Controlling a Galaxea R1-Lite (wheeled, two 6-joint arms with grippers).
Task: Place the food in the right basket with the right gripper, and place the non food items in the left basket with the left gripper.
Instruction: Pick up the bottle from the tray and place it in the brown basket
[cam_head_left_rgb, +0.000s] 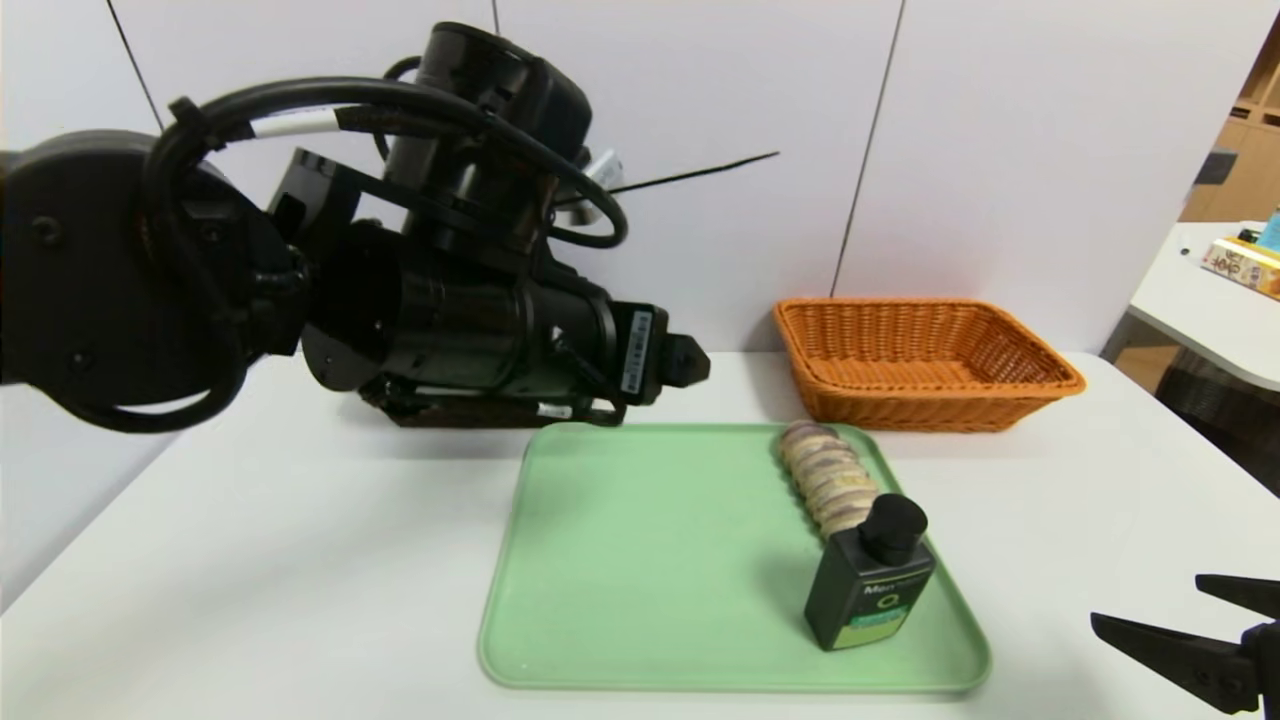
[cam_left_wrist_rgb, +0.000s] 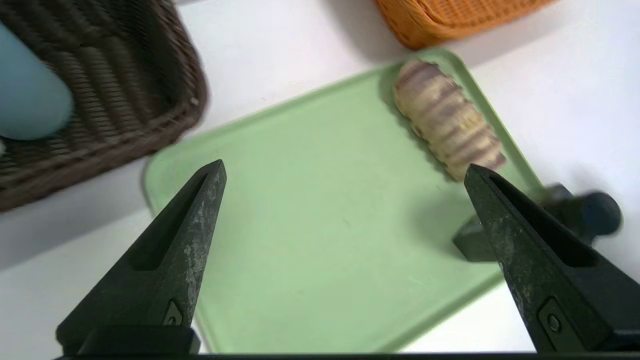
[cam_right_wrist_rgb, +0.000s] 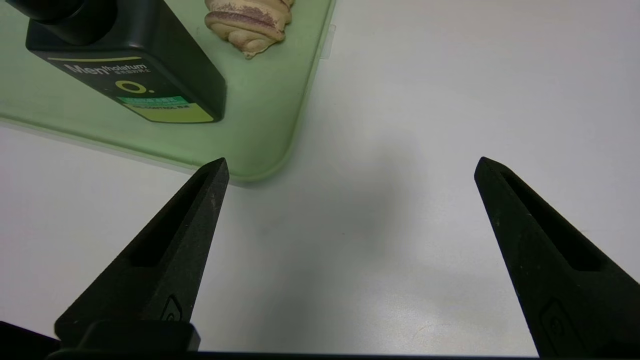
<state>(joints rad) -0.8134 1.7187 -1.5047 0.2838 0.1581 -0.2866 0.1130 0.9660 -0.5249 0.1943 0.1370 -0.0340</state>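
Status: part done. One non-food item is in its basket; one non-food item and the food are left to place.

1. Right gripper (cam_right_wrist_rgb: 353, 160), black, two pointed fingers: above the white table at the robot's near right, apart from the tray; spread wide, nothing held. Apparently idle.
2. Square-shouldered black plastic bottle, green label (cam_head_left_rgb: 870, 585): upright on the tray's near right part, between the right gripper and the tray's middle. To be placed, left basket.
3. Pale green rectangular tray (cam_head_left_rgb: 650, 560): under items 2 and 4.
4. Tan ridged roll, purplish-brown streaks (cam_head_left_rgb: 825, 470): on the tray's far right side, just behind the bottle, well apart from the right gripper. To be placed, right basket.
5. Left gripper (cam_left_wrist_rgb: 345, 165), black, two-fingered: raised over the tray, fingers wide apart, nothing held. The bottle lies nearer the robot and to its right; reaching it likely calls for a move that way and down.
6. Orange woven wicker basket (cam_head_left_rgb: 930, 400): beyond the roll; no food in it.
7. Dark brown woven wicker basket (cam_left_wrist_rgb: 170, 125): far left, blue-grey plastic cup (cam_left_wrist_rgb: 30, 95) inside; a pale sliver beside it, unidentifiable.
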